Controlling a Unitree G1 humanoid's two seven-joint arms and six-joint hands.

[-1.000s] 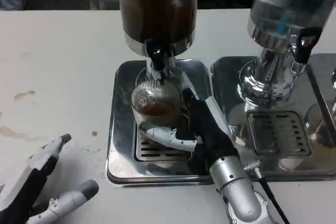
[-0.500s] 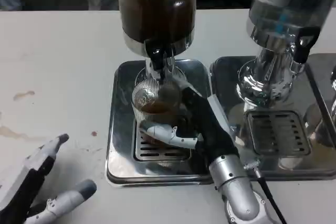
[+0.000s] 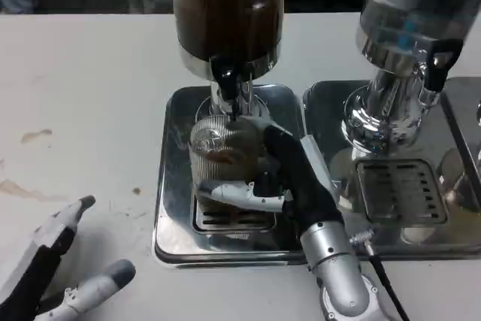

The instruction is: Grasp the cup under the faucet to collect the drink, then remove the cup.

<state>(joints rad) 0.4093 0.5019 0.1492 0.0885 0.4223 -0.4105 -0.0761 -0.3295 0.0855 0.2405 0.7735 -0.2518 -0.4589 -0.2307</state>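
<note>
The right hand (image 3: 289,178) is wrapping around a ribbed clear glass cup (image 3: 219,152), its dark palm pressing against the cup's right side while a white finger (image 3: 240,195) is curling across the front near the base. The cup is sitting on the slotted grate of a shiny steel drip tray (image 3: 169,208), directly beneath the black faucet (image 3: 227,79) of a tall drink dispenser (image 3: 227,13) that is holding dark brown liquid. A shallow layer of brown drink is showing inside the cup; whether liquid is running from the faucet cannot be told. The silver right forearm (image 3: 338,276) is reaching up from the lower edge of the frame, crossing the tray's front right corner. To the right, just beside the first tray, a second dispenser (image 3: 409,28) with clear liquid and its own black tap is standing on another steel drip tray (image 3: 398,193). The left hand (image 3: 52,268) is lying on the white table (image 3: 83,95) at the lower left, well apart from the tray, its fingers spread and holding nothing. A few brownish stains (image 3: 34,137) are marking the table surface on the left side
</note>
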